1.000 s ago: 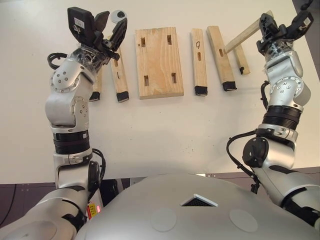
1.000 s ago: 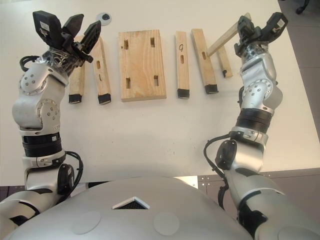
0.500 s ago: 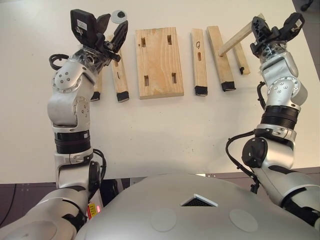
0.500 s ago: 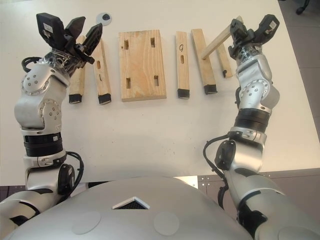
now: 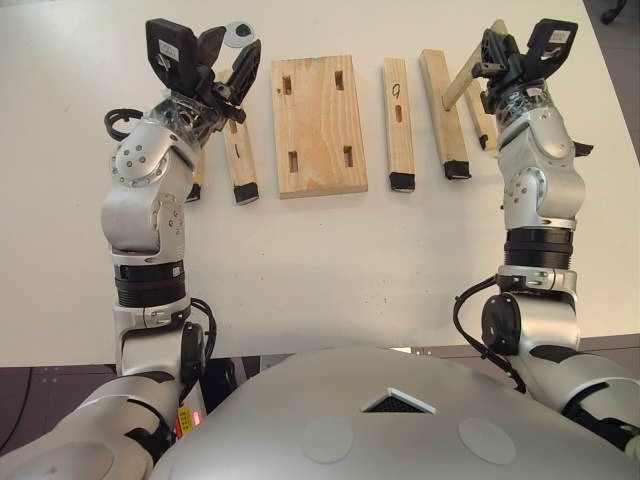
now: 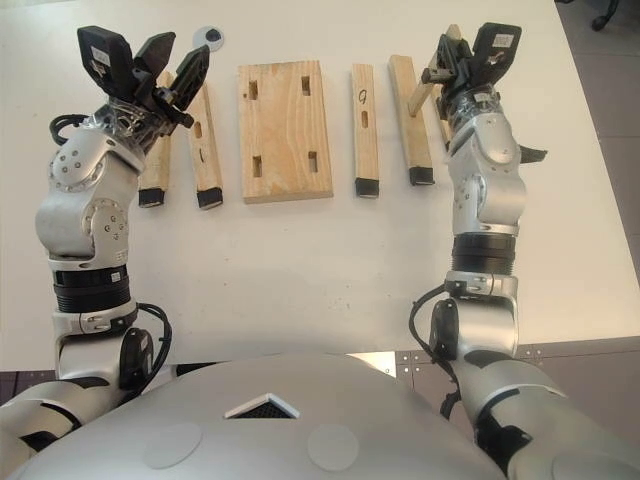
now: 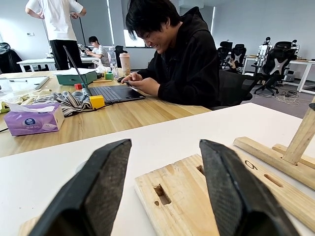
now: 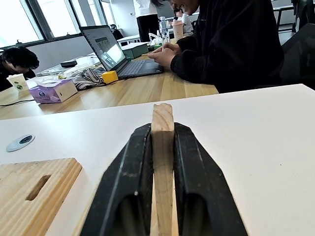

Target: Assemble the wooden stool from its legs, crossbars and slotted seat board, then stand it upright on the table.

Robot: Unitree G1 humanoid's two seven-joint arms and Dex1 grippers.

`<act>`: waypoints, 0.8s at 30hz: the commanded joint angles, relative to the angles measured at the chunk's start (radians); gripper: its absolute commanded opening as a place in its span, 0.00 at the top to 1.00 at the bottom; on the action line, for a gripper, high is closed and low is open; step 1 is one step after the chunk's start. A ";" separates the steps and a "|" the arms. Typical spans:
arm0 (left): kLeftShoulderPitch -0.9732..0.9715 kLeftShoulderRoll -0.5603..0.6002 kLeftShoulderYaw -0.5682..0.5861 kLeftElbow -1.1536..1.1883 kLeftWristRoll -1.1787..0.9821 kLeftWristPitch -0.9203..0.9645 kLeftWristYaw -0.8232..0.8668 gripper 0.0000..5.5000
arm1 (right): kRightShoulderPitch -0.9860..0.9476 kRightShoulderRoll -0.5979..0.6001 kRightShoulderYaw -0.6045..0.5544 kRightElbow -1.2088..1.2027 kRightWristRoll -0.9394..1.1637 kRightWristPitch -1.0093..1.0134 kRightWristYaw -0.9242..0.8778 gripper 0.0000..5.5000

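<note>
Stool parts, unassembled, laid out on white table (image 5: pixel 300 260); one crossbar clamped in right gripper (image 8: pixel 162 130).

Slotted seat board (image 5: pixel 318 125) is laid flat at the middle of the row. To its left are laid the inner left leg (image 5: pixel 240 165) and the outer left leg (image 5: pixel 193 172); to its right, the inner right leg (image 5: pixel 398 120) and the outer right leg (image 5: pixel 443 115). A lying crossbar (image 5: pixel 484 128) is placed farthest right of the board. The held crossbar (image 5: pixel 462 85) is gripped tight between the right gripper's fingers and tilted, its lower end in the outer right leg's slot. The left gripper (image 5: pixel 228 60) is held above the left legs, fingers spread apart and holding nothing. A round disc (image 5: pixel 239 32) is seen beyond the board's left side.
</note>
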 commanded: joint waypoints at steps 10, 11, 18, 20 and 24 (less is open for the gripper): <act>0.024 -0.001 0.009 -0.012 0.012 0.009 0.023 0.54 | 0.217 -0.075 0.172 0.114 -0.152 0.132 0.080 0.93; 0.024 -0.001 0.010 -0.008 0.012 0.007 0.023 0.54 | 0.212 -0.079 0.176 0.119 -0.159 0.132 0.083 0.93; 0.021 -0.003 0.015 0.001 0.016 0.000 0.041 0.54 | 0.198 -0.109 0.167 0.143 -0.163 0.147 0.098 0.86; 0.026 -0.005 0.017 -0.001 0.015 -0.002 0.047 0.54 | 0.194 -0.116 0.158 0.151 -0.163 0.159 0.103 0.79; 0.031 -0.010 0.018 -0.007 0.018 -0.003 0.053 0.54 | 0.167 -0.137 0.152 0.142 -0.171 0.157 0.121 0.68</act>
